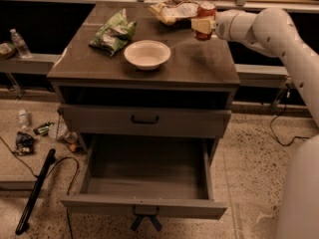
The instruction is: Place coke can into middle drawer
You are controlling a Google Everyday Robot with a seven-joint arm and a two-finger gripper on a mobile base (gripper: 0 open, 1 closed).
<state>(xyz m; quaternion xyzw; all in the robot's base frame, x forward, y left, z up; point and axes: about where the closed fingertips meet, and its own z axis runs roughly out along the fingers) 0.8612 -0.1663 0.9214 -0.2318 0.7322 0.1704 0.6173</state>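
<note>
The claw (pixel 204 27) is in the upper right of the frame, at the far right part of the tabletop (pixel 199 66). It is closed on the can (pixel 207 10): one pale finger (pixel 200 25) lies across the can's lower front. I cannot tell if the can rests on the tabletop or is a little lifted.

The can stands upright, its long axis vertical, the silver top up. I think it is light and stiff, but its thin wall can dent and its smooth side can slip. The grip should be on the round side near the middle, firm but not hard. If it is kept upright, it can go down on its flat bottom.

The drawer (pixel 99 202) is pulled open in the lower centre of the frame, well apart from the can and below it, with its tray bare. The upper drawer (pixel 99 119) above it is shut. A bowl (pixel 147 54) and a green bag (pixel 113 31) lie left of the can.
</note>
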